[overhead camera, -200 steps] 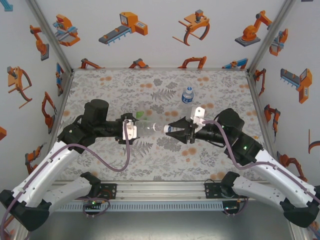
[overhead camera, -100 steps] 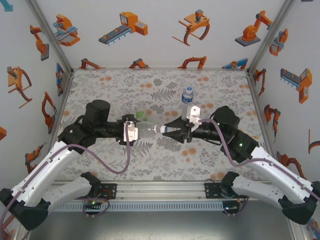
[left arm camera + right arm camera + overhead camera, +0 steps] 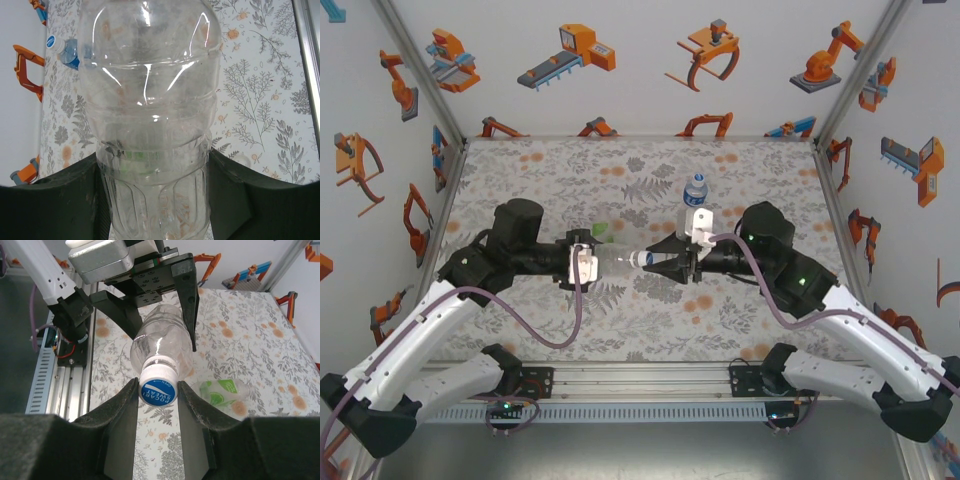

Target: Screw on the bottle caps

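Hovering above the middle of the table (image 3: 520, 330), the clear bottle (image 3: 618, 260) lies level in the air, stretched between the two arms. The left end effector (image 3: 598, 262) is clamped round its body, a finger on each flank, with the neck pointing toward the right edge. The right end effector (image 3: 158, 392) meets it head-on, its pads (image 3: 125, 407) pressed against both sides of the white cap (image 3: 158, 389), which sits on the bottle's mouth. Whether it's threaded fully home I can't tell. Blue print shows on the cap's top. On the table, just on the far side of the held bottle, a green-tinted bottle (image 3: 222, 392) lies on its side. The blue-labelled bottle (image 3: 695, 190) stands upright nearer the far edge, right of middle, wearing its own cap (image 3: 52, 42).
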`<act>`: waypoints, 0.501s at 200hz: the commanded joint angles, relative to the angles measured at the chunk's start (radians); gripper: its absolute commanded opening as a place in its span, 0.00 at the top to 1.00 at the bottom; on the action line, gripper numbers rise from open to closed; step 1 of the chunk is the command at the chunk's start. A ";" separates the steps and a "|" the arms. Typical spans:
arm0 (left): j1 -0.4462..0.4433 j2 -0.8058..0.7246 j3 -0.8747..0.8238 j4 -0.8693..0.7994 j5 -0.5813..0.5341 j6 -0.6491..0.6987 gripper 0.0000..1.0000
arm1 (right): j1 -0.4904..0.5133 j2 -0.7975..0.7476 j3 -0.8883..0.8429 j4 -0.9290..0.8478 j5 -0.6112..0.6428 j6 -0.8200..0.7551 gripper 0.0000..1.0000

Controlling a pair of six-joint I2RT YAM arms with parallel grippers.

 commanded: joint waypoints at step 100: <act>-0.018 0.008 0.023 0.022 0.079 -0.020 1.00 | 0.025 0.082 0.136 -0.210 -0.039 -0.228 1.00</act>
